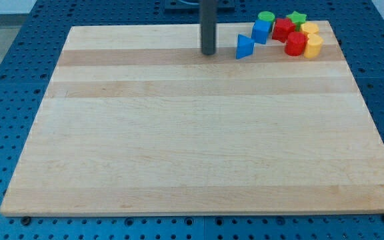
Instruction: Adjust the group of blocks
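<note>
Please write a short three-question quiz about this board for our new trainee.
1. True or false: my tip touches the blue triangular block.
2. Which corner of the wooden board holds the blocks: A top right, B bottom left, C top left?
3. What colour is the star-shaped block?

Key: 1 false, a gap separates them, with the tip on the view's left of it; 2 A; 3 green.

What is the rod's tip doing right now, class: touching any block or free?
My tip: free on the wooden board, holding nothing, just to the view's left of the blue triangular block.
</note>
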Motion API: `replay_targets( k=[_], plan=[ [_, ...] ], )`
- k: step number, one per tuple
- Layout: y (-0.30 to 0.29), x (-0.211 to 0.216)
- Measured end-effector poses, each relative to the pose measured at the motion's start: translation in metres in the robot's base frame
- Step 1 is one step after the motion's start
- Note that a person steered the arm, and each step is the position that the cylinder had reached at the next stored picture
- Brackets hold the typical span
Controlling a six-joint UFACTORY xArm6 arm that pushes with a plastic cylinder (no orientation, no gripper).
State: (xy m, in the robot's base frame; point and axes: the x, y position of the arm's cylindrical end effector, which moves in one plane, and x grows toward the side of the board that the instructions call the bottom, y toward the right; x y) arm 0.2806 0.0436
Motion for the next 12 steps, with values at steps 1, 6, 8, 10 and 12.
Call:
replay_targets(
  k=[1, 6, 8, 10, 12],
  plan=[
    [0.066, 0.000],
    [0.118, 0.009],
    [0.140, 0.020],
    [0.197, 0.079],
    [0.302, 0.038]
  ],
)
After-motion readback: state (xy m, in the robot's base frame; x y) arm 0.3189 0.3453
